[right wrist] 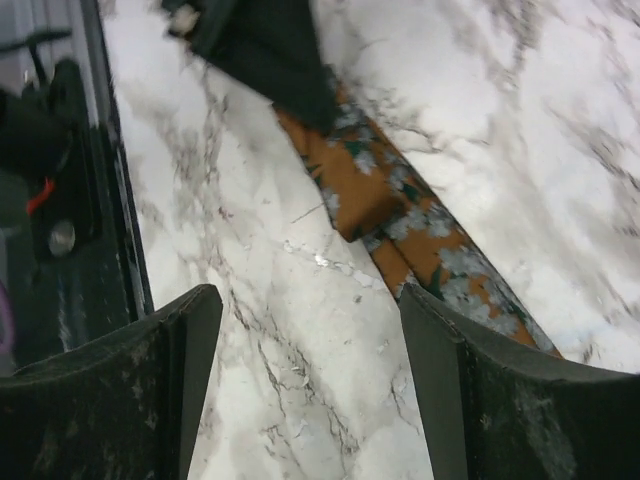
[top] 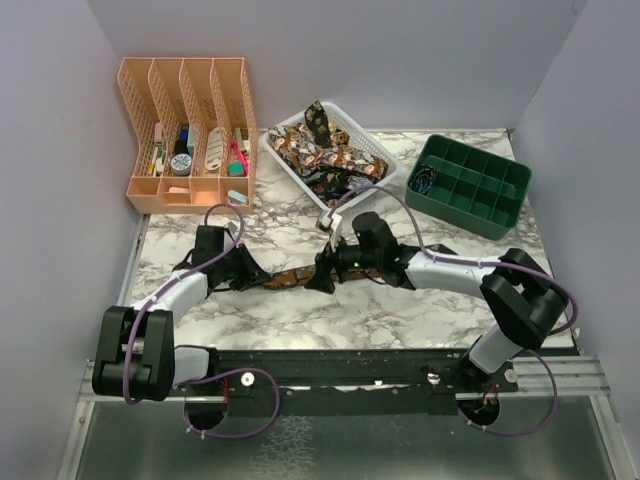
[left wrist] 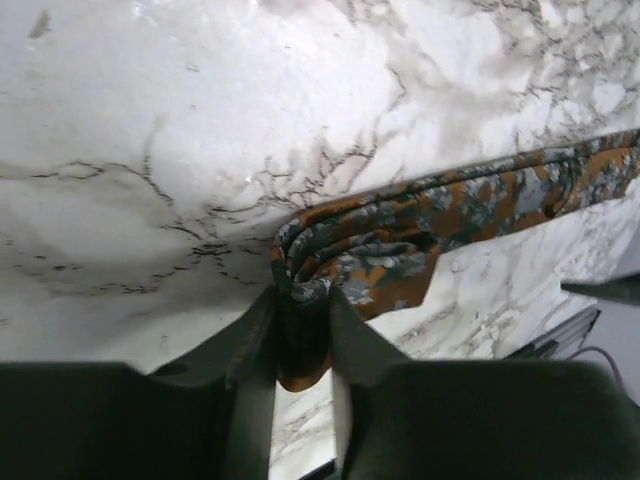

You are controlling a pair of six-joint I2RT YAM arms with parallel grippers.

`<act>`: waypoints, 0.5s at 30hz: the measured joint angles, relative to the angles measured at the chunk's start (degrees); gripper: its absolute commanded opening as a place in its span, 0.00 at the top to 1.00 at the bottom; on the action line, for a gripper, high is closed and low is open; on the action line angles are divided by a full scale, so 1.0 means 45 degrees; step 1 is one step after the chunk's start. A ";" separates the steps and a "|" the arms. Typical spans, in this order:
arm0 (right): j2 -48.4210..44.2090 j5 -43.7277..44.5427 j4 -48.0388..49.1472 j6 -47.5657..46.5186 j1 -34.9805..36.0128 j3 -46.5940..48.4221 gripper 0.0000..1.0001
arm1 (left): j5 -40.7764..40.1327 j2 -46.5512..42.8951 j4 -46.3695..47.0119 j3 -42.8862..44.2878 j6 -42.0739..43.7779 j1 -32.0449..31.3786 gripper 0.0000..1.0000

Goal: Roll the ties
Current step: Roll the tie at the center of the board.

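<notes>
Where the left tool (left wrist: 303, 305) pinches, orange floral tie (left wrist: 450, 205) curls.

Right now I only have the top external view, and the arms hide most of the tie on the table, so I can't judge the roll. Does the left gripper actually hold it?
Observer: Yes. The left gripper is shut on the folded end of the orange patterned tie.
Operator: Is there a roll there?
Observer: Only a few loose layers at that end; the rest lies flat on the table.
Operator: And the right gripper?
Observer: The right gripper is open over bare marble, with the tie beside it, not between its fingers.
</notes>
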 measured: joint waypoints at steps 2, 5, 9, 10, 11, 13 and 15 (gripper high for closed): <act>-0.0185 -0.0316 0.0461 -0.1768 0.0340 -0.0427 0.20 | -0.0316 0.0010 -0.0024 -0.0073 -0.0189 0.0000 0.45; 0.0141 -0.0758 0.0452 -0.4216 0.0661 -0.0151 0.20 | -0.0699 0.0034 -0.0073 -0.0068 -0.0287 0.0000 0.20; 0.1273 -0.1355 -0.0306 -0.7082 0.0661 0.1447 0.17 | -0.1093 -0.0126 -0.0078 0.0301 -0.0384 -0.0044 0.01; 0.1525 -0.1457 -0.0437 -0.7606 0.0661 0.1768 0.17 | -0.1326 -0.0209 -0.0097 0.0335 -0.0364 -0.0068 0.01; 0.1758 -0.1579 -0.0544 -0.8087 0.0661 0.2045 0.17 | -0.1477 -0.0321 -0.0165 0.0335 -0.0335 -0.0068 0.01; 0.2259 -0.1846 -0.0831 -0.8908 0.0670 0.2555 0.17 | -0.1797 -0.0486 -0.0393 0.0335 -0.0311 -0.0068 0.01; 0.2759 -0.1991 -0.1107 -0.9530 0.0753 0.2977 0.17 | -0.2103 -0.0631 -0.0607 0.0335 -0.0282 -0.0058 0.01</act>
